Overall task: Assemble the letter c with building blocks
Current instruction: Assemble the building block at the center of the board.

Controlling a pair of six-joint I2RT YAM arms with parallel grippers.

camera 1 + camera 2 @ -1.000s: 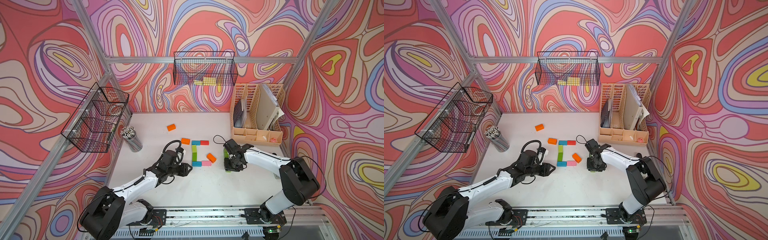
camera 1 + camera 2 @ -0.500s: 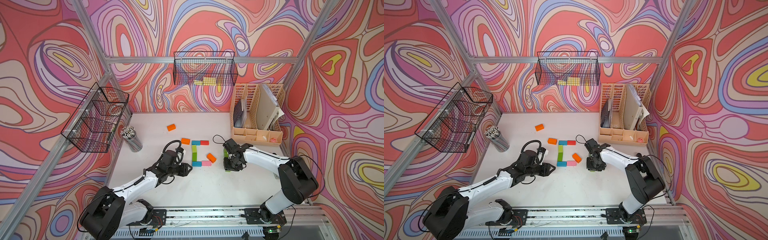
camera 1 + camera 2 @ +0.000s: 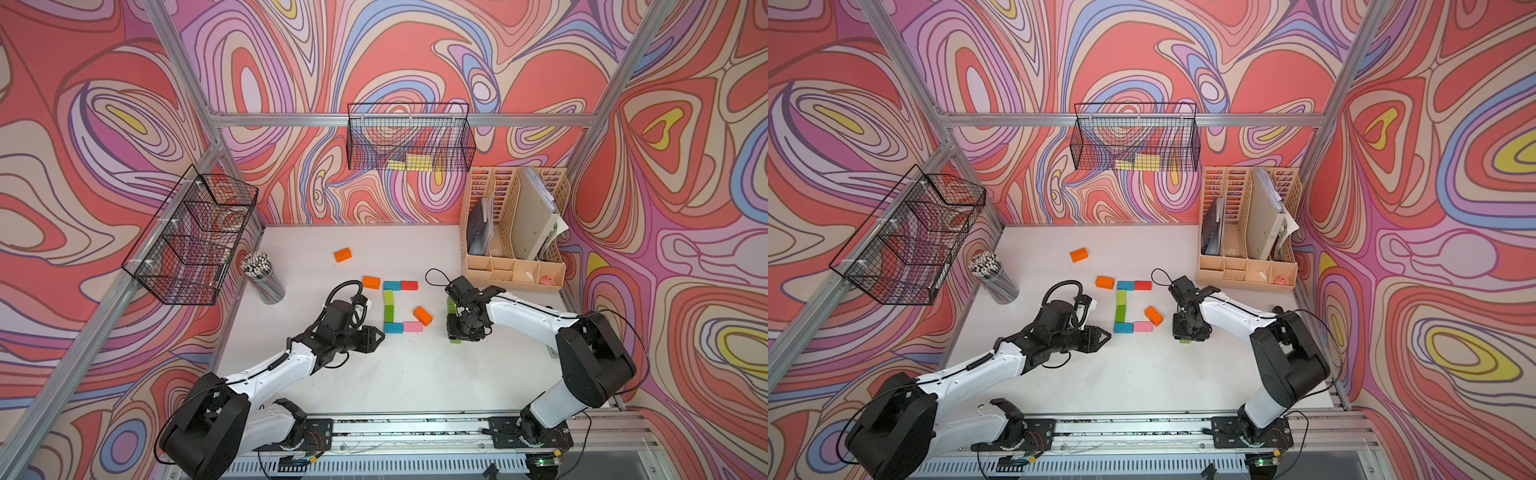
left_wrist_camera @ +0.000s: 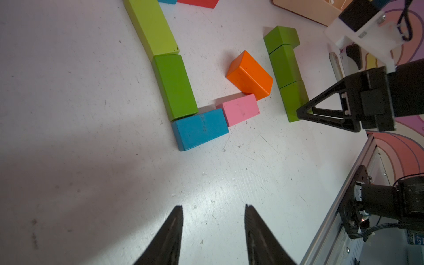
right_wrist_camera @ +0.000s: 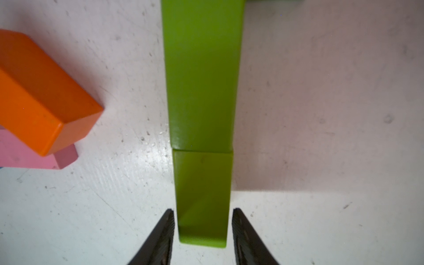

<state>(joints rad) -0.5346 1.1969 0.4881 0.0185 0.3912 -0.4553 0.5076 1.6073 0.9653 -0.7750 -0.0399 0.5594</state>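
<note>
Green row (image 3: pixel 451 305) of blocks lies end to end on the desk (image 3: pixel 415 374), just right of the part-built C (image 3: pixel 389 313). The right claw (image 5: pixel 203 209) straddles the nearest green block (image 5: pixel 203 197), fingers just clear of both its sides: released. The left claw (image 4: pixel 213 205) hangs spread and empty, near the blue block (image 4: pixel 199 128). Against a second ago, no block in the top views has shifted. A tilted orange block (image 3: pixel 422 316) touches the pink block (image 3: pixel 412 326), crowding the C's mouth. Bare desk lies near and to the left.
</note>
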